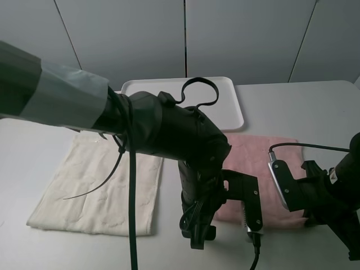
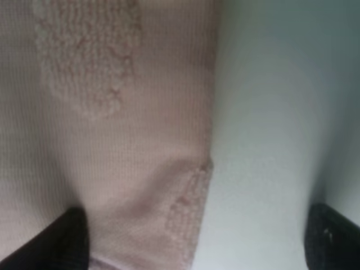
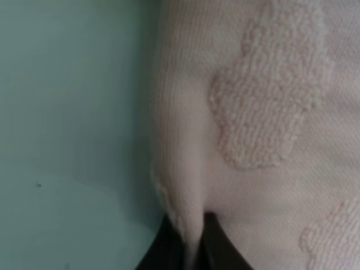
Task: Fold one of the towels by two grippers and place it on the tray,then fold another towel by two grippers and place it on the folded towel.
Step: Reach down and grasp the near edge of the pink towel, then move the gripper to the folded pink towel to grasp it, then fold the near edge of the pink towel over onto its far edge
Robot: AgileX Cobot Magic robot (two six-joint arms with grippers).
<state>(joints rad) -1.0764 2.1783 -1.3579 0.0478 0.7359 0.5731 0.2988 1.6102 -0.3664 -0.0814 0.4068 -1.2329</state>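
The pale pink towel (image 1: 264,160) lies flat on the table, right of centre and just in front of the white tray (image 1: 230,101). The cream towel (image 1: 95,180) is spread out to its left. In the left wrist view my left gripper (image 2: 197,244) is open; one black fingertip (image 2: 62,242) rests over the pink towel (image 2: 124,140) and the other over bare table, so the jaws straddle the towel's edge. My right gripper (image 3: 188,244) is shut on a raised pinch of the pink towel (image 3: 259,112) at its edge. In the high view both arms hide the towel's near corners.
The left arm (image 1: 169,135) stretches across the middle of the high view and covers part of the tray and the gap between the towels. The right arm (image 1: 332,197) sits at the table's near right. A grey wall stands behind the table.
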